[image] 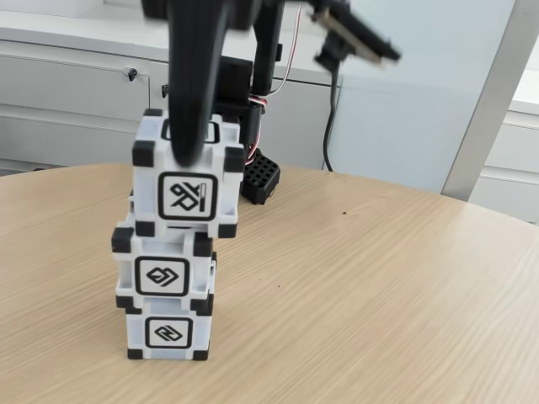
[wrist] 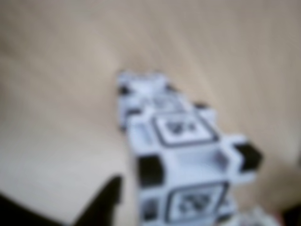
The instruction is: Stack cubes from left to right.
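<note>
I see the three cubes in one column on the wooden worktop (image: 379, 286) toward its near left edge in the fixed view: bottom cube (image: 168, 333), middle cube (image: 163, 274) sitting slightly askew, top cube (image: 187, 175) tilted and overhanging rightward. My claw (image: 190, 139) comes down over the top cube's upper face, one black finger (image: 195, 84) partly covering it; I cannot tell whether it is clamped. The wrist view is blurred, looking down the stack.

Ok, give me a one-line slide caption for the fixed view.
Three cubes stacked on a wooden table, the top cube sitting askew beneath the arm's dark fingers.
</note>
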Tool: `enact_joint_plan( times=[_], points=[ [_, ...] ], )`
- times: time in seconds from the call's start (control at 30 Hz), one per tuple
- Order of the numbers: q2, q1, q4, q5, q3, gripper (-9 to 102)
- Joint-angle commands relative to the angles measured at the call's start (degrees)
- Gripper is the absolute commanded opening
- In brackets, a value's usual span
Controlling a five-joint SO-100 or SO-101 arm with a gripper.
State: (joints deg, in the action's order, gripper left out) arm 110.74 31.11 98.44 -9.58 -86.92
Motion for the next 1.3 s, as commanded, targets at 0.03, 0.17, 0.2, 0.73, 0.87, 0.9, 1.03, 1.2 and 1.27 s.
enact_joint_plan(
  times=[0.03,0.17,0.2,0.73,0.87,0.9,1.03,1.2,1.27],
  points=[
    [11.2,-0.3,0.4,-0.4,0.3,40],
    [19.8,-0.3,0.4,-0.9,0.2,33],
    [22.0,-0.3,0.4,-0.8,0.2,30],
    [37.9,-1.0,0.0,2.6,0.2,0],
    [37.9,-9.5,-6.1,6.9,0.0,0],
    [37.9,-12.2,-7.7,7.9,0.0,0],
    [38.1,-19.3,-10.8,10.2,0.0,0],
    [41.7,-21.7,-10.9,11.2,0.0,0],
    [44.9,-21.7,-10.3,11.4,0.0,0]
  ],
)
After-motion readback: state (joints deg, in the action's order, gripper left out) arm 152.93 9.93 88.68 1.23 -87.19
